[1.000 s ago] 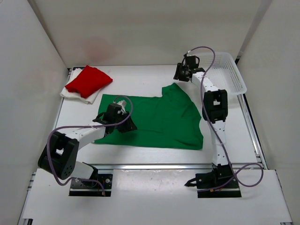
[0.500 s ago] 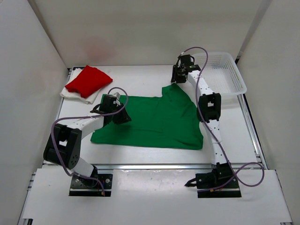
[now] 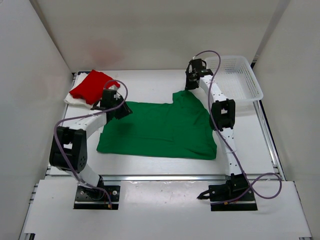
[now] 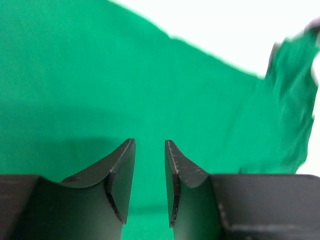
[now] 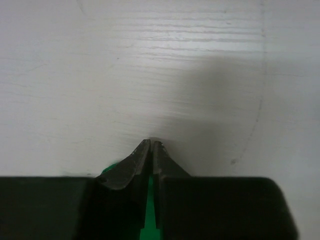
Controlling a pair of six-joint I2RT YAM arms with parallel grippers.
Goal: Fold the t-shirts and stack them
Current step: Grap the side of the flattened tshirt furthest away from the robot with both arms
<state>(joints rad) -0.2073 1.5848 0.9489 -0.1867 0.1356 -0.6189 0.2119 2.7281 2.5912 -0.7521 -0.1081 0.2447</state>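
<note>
Pinching the limp, green cloth short-sleeved t-shirt (image 3: pixel 160 131), flat mid counter (image 3: pixel 150 86), at its one-o'clock corner with right fingers (image 5: pixel 131 170) shut, hovering half-open, empty left fingers (image 4: pixel 122 165) over ten o'clock; probably best lifted by corners.

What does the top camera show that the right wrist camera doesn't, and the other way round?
Top only: the red shirt on the white shirt, the basket, the left gripper over the green shirt. Right wrist only: green cloth pinched between the right gripper's closed fingers. Both: the green shirt, right gripper and table.
</note>
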